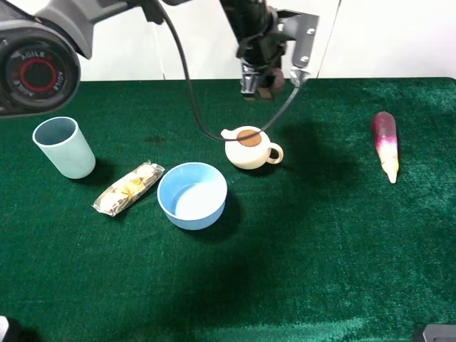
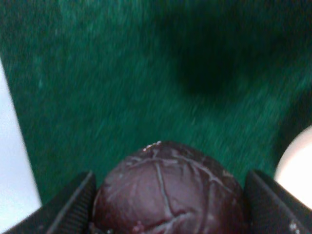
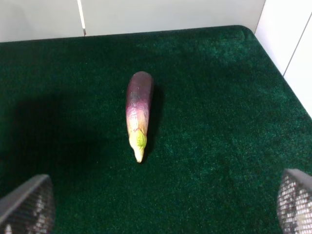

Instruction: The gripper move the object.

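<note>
My left gripper (image 1: 267, 84) is a black claw on the grey arm that reaches over the back middle of the table. It is shut on the object (image 1: 275, 78), a small round dark maroon fruit, and holds it in the air behind and above the teapot (image 1: 251, 148). In the left wrist view the fruit (image 2: 168, 195) with pale streaks sits between the two black fingers (image 2: 73, 204). My right gripper (image 3: 161, 204) is open and empty, high over the green cloth, with the long purple-and-white eggplant (image 3: 138, 114) lying ahead of it.
On the green cloth stand a cream teapot with a brown lid, a light blue bowl (image 1: 192, 194), a pale blue cup (image 1: 64, 146) and a wrapped snack packet (image 1: 128, 189). The eggplant (image 1: 385, 144) lies at the right. The teapot's edge (image 2: 297, 165) shows in the left wrist view.
</note>
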Controlling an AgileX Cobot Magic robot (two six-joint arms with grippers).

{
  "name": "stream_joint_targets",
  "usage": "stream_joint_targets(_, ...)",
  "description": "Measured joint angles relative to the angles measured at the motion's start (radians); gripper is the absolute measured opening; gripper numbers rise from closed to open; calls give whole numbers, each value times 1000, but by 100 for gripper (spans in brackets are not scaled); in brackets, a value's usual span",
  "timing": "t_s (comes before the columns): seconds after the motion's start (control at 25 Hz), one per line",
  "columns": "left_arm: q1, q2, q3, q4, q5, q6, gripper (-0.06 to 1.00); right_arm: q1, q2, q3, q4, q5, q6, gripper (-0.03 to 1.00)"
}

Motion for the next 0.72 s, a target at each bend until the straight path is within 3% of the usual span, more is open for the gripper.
stream_joint_targets(0.72, -242, 0, 0, -4, 1, -35, 61, 0, 0, 0, 0, 0, 0, 69)
